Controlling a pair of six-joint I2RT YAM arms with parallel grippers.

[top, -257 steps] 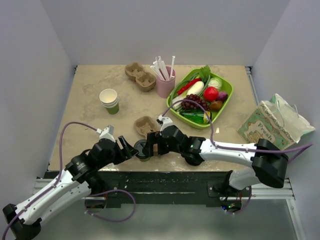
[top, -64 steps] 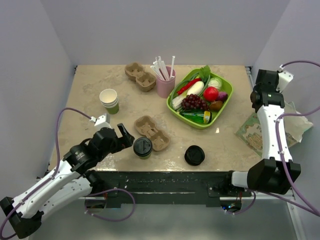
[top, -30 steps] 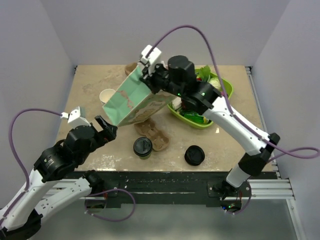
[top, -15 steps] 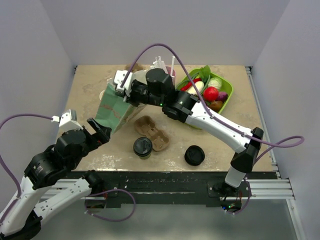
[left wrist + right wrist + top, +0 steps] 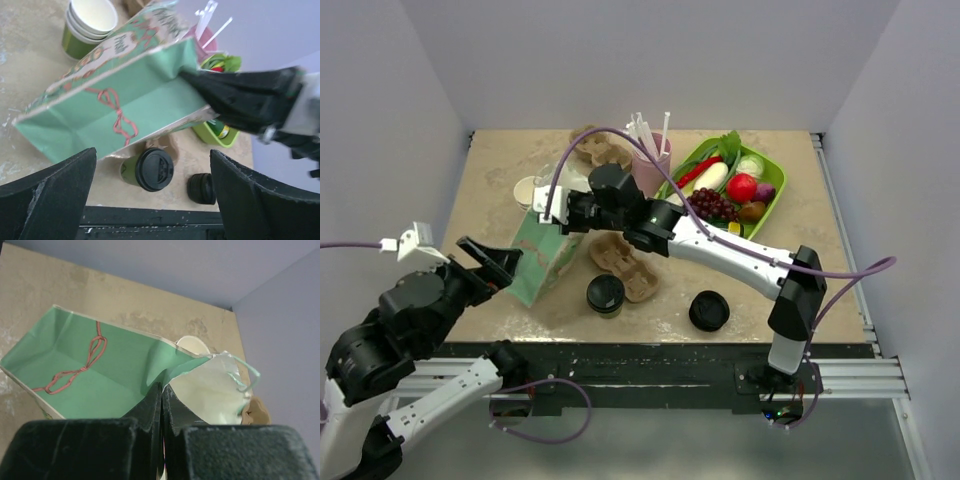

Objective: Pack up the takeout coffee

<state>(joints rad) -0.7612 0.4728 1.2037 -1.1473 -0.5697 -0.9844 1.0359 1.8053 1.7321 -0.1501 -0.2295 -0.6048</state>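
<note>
Okay, so the takeout coffee (image 5: 605, 294) is standing upright on the counter (image 5: 500, 165) near the front edge. Its long axis runs straight up and down, with the black lid facing the ceiling. It's just beside the near end of the brown pulp cup carrier (image 5: 625, 266), and it's outside the green paper bag (image 5: 542, 258), which sits a little to its left.

The right jaws are clenched on the bag's top edge, pinching the paper near the handle. The bag hangs tilted from that grip, with its closed bottom end down toward the left arm (image 5: 415, 310).

The left jaws are spread wide with nothing in them, close to the bag's lower end. I can't tell whether they touch it.

A low stack of black lids (image 5: 708, 311) sits off to the coffee's right, and the white cups (image 5: 92, 20) are behind the bag.
</note>
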